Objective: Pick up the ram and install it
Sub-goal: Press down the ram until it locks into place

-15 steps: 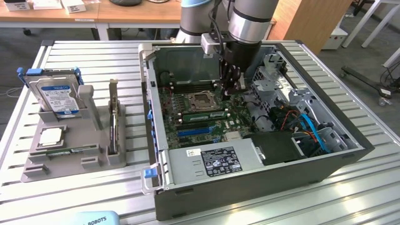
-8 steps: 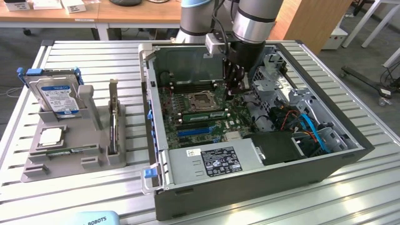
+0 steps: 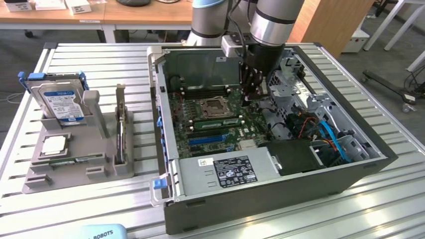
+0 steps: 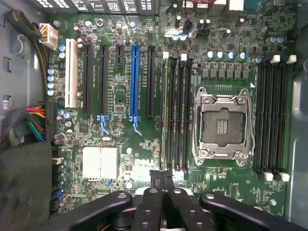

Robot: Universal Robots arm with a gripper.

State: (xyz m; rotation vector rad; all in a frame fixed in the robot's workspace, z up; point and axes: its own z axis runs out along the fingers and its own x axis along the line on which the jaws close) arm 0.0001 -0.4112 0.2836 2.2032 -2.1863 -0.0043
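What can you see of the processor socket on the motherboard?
The processor socket is a square silver metal frame around a dark recessed centre with small contact patches; no chip sits in it. It lies flat on the green motherboard inside the open computer case, between two banks of black memory slots. Nothing touches it.

Your table layout
Grey plastic holder [image 3: 66, 178] stands on slatted metal table [image 3: 93, 209], at exterior view's left of open computer case [image 3: 265, 199].
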